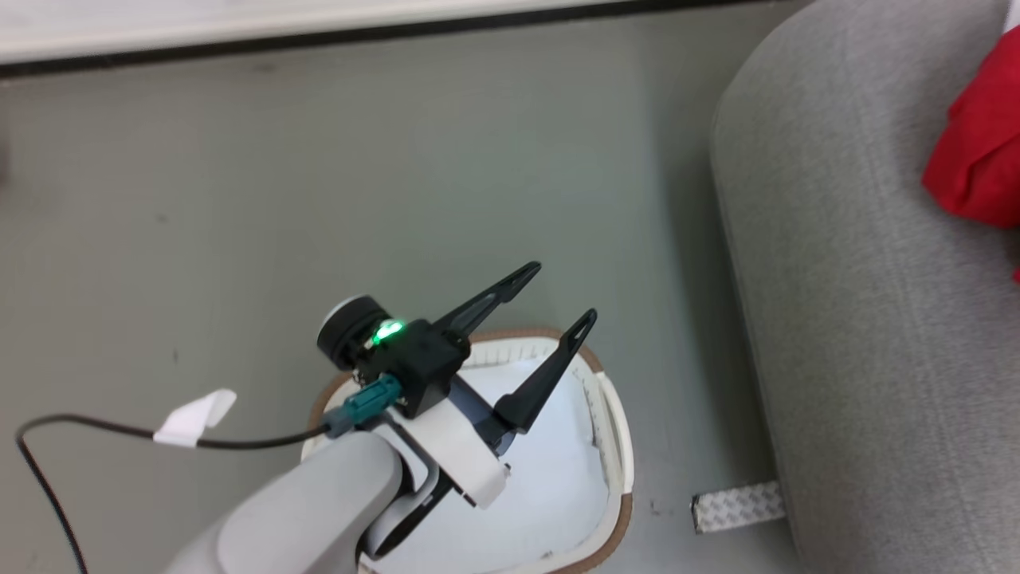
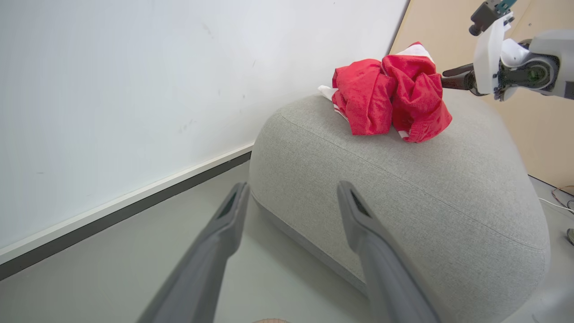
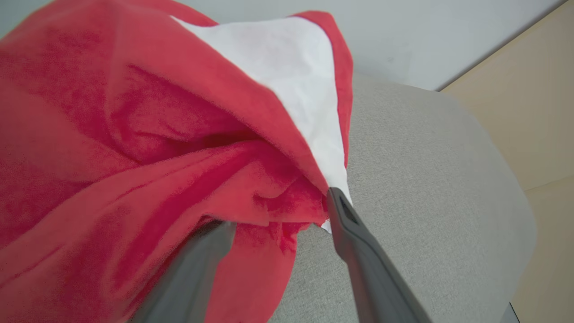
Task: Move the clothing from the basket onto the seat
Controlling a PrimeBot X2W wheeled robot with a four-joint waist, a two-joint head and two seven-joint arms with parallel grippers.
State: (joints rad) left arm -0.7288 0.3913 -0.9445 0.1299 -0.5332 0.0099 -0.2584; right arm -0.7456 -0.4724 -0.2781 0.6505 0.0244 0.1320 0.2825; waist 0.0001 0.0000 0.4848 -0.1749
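Left gripper (image 1: 562, 291), basket (image 1: 618, 446) below — clothing (image 1: 976, 159) on seat (image 1: 861, 319)

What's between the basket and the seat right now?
Head view: bare grey floor separates the basket from the seat, apart from one patterned tape strip lying by the seat's base.

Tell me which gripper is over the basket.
The left gripper, open above the white basket; the right gripper is instead at the red clothing on the grey seat.
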